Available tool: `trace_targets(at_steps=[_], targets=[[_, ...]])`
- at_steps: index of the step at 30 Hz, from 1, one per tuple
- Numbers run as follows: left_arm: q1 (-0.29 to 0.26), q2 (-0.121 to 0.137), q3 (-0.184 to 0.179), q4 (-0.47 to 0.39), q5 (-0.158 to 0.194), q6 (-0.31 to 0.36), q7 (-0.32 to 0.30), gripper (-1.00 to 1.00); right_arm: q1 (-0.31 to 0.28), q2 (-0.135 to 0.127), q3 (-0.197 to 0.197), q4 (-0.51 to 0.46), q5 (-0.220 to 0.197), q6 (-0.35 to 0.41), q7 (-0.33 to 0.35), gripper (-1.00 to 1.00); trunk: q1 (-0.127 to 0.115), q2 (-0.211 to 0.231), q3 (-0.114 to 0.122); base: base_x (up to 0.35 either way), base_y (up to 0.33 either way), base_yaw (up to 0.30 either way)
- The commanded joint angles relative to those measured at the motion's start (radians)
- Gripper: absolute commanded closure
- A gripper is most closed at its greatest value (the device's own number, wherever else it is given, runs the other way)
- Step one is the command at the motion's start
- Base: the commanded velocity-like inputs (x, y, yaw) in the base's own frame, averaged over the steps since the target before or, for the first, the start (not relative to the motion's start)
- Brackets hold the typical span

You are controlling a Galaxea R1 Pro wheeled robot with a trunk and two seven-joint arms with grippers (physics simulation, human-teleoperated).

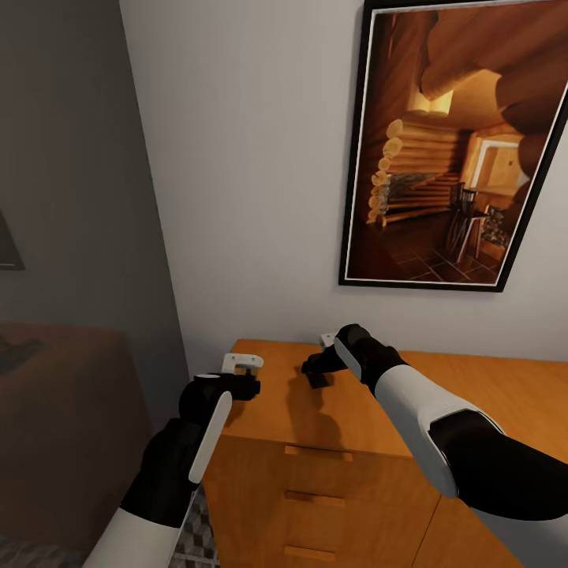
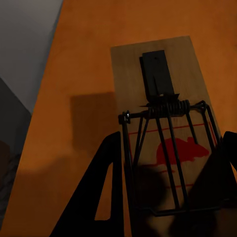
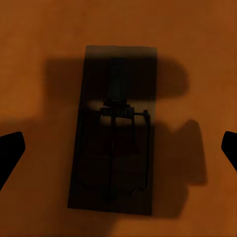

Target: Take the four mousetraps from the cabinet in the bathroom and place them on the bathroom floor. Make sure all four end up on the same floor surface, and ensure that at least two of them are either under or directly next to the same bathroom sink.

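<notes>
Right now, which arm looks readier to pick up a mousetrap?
Probably the left. In its wrist view the left gripper already has its fingers either side of a mousetrap on the cabinet. The right gripper hangs open above another mousetrap, fingers well apart.

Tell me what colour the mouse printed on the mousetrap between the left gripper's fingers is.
Red, on the pale wooden mousetrap; the left wrist view shows it best.
</notes>
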Motion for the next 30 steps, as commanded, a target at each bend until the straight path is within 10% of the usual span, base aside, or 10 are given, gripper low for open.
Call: trace_targets(at_steps=[1,30], targets=[[-0.001,0.0,-0.001,-0.001,0.009,0.003,0.011,1.0,-0.001,-0.001,0.008,-0.001,-0.009,0.004,-0.002,-1.0,0.0,-0.001,-0.001,0.0,0.0,0.0],[-0.001,0.0,-0.001,-0.001,0.009,0.002,0.011,1.0,-0.001,-0.001,0.008,-0.001,-0.008,0.003,-0.001,-1.0,0.023,-0.043,-0.02,0.0,0.0,0.0]])
